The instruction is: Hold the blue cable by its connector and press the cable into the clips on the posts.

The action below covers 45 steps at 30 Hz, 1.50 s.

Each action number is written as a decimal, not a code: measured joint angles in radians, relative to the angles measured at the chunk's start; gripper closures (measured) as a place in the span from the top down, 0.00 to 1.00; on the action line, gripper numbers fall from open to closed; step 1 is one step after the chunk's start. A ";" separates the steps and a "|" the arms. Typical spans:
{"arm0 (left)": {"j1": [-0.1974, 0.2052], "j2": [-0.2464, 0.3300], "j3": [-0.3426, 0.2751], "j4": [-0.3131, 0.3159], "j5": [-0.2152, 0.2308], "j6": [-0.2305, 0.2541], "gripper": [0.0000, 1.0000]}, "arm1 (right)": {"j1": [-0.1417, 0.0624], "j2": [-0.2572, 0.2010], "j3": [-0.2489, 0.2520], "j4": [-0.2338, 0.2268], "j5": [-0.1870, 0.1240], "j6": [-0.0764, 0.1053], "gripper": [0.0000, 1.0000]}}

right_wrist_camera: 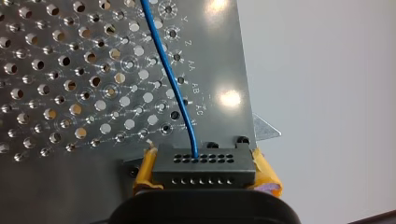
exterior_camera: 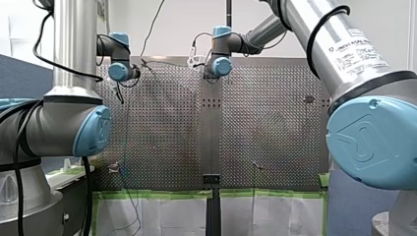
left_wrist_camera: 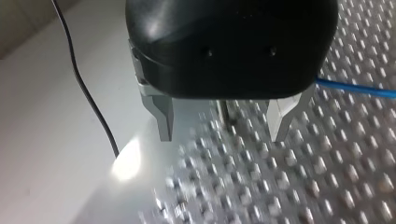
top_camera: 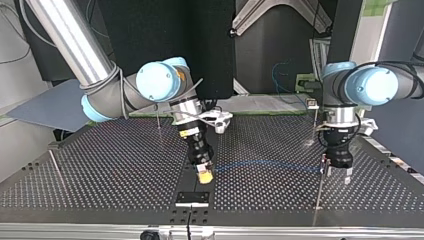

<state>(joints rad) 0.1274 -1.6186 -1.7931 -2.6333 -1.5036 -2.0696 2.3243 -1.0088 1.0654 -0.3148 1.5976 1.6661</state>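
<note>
Near the thin metal post [top_camera: 319, 195] my left claw [top_camera: 336, 176] hangs wide open; my right claw [top_camera: 204, 174] grips the black rectangular connector [right_wrist_camera: 203, 165], apparently to tension the blue cable [right_wrist_camera: 170, 74] toward that post.

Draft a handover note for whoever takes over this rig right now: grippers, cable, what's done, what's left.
Right gripper: shut on the black connector, yellow pads either side.
Left gripper: open, empty, low over the perforated table beside a thin post.
Blue cable: runs from the connector across the table toward the left gripper; I cannot tell if any clip holds it.
Done: connector grasped.
Left: press it into the clips on the posts.
</note>
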 joint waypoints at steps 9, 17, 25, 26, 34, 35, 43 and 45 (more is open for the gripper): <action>0.004 0.081 -0.081 0.001 -0.002 -0.061 1.00 | 0.001 0.000 0.000 0.004 -0.001 0.000 0.00; -0.004 0.157 -0.157 -0.071 0.004 0.000 1.00 | 0.002 0.000 0.000 0.006 -0.001 0.000 0.00; -0.011 0.238 -0.237 -0.154 0.024 0.083 1.00 | 0.002 0.000 0.000 0.007 -0.001 0.000 0.00; -0.011 0.247 -0.241 -0.164 0.024 0.093 1.00 | 0.002 0.000 0.000 0.007 -0.001 0.000 0.00; -0.011 0.318 -0.226 -0.236 0.021 0.165 1.00 | 0.003 0.000 0.000 0.009 -0.001 0.000 0.00; -0.011 0.325 -0.220 -0.243 0.021 0.173 1.00 | 0.003 0.000 0.000 0.009 -0.001 0.000 0.00; -0.018 0.328 -0.135 -0.330 0.017 0.259 1.00 | 0.004 0.000 0.000 0.012 -0.001 0.000 0.00; -0.023 0.319 -0.115 -0.354 0.016 0.283 1.00 | 0.004 0.000 0.000 0.013 0.000 0.000 0.00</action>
<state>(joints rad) 0.1048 -1.2998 -1.9086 -2.9873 -1.4872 -1.7870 2.3278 -1.0088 1.0656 -0.3019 1.5974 1.6661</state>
